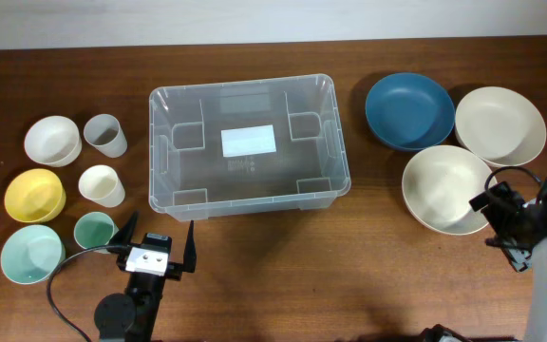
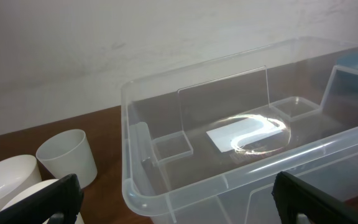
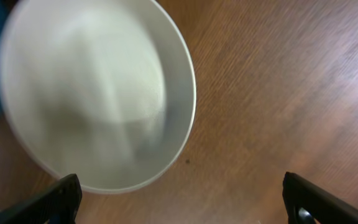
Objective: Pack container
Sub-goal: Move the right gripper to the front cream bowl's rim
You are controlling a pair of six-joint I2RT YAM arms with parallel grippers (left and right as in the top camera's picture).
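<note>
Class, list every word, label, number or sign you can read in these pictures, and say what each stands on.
White label on the base of the container: no readable text; it looks blank or washed out by glare.
Small moulded marks just below the label: too small to read.
Nothing else shows any writing.

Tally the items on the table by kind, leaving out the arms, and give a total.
container: 1
Large bowls: 3, namely blue bowl, beige bowl, off-white bowl
Small bowls: 3, namely small white bowl, yellow bowl, mint bowl
Cups: 3, namely grey cup, cream cup, green cup
Total: 10
</note>
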